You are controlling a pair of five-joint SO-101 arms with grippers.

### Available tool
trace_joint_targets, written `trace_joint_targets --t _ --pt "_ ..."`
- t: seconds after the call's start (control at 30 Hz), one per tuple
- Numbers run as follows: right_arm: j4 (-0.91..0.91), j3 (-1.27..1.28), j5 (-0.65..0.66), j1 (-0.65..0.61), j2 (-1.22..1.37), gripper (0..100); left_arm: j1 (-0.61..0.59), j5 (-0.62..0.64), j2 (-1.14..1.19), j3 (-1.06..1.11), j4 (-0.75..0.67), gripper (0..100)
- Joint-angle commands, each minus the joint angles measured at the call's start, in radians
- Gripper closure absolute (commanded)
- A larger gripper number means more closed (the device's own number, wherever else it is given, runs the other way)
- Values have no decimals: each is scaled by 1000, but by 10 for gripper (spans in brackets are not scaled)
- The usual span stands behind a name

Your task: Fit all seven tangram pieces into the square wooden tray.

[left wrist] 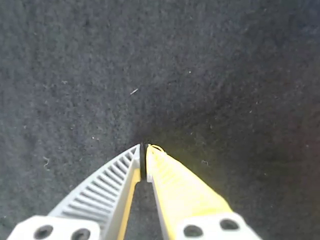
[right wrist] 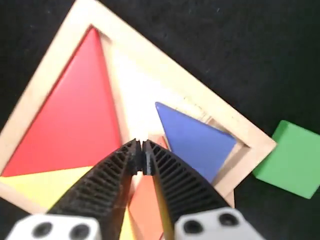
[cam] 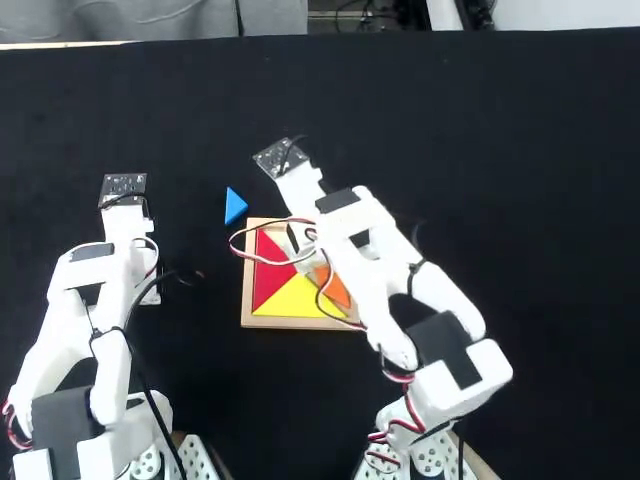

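Note:
The square wooden tray [right wrist: 45,75] holds a large red triangle [right wrist: 75,115], a yellow piece [right wrist: 45,185], an orange piece [right wrist: 145,205] and a blue triangle [right wrist: 192,140] by one corner. Bare tray floor shows between red and blue. My right gripper [right wrist: 141,147] is shut with nothing in it, its tips just above the tray's middle beside the red triangle's point. A green square [right wrist: 295,165] lies on the cloth outside that corner. A second blue triangle [cam: 235,205] lies off the tray's far left corner [cam: 248,222]. My left gripper [left wrist: 145,150] is shut over bare black cloth.
Black cloth [cam: 500,150] covers the whole table. The right arm [cam: 360,240] leans over the tray's right half and hides it in the high view. The left arm [cam: 120,235] stands well to the left of the tray.

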Motion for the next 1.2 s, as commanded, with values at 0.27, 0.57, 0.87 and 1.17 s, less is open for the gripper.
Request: trace_joint_targets --t 0.27,0.57,0.87,1.17 --pt "57 -28 9 124 -38 988 13 5 -12 -27 0 971" --pt "57 15 8 160 -228 988 8 5 -12 -27 -2 971" --pt "0 -102 3 327 -53 988 7 5 -12 -27 2 971" --pt "58 -271 6 292 157 988 7 5 -12 -27 2 971"
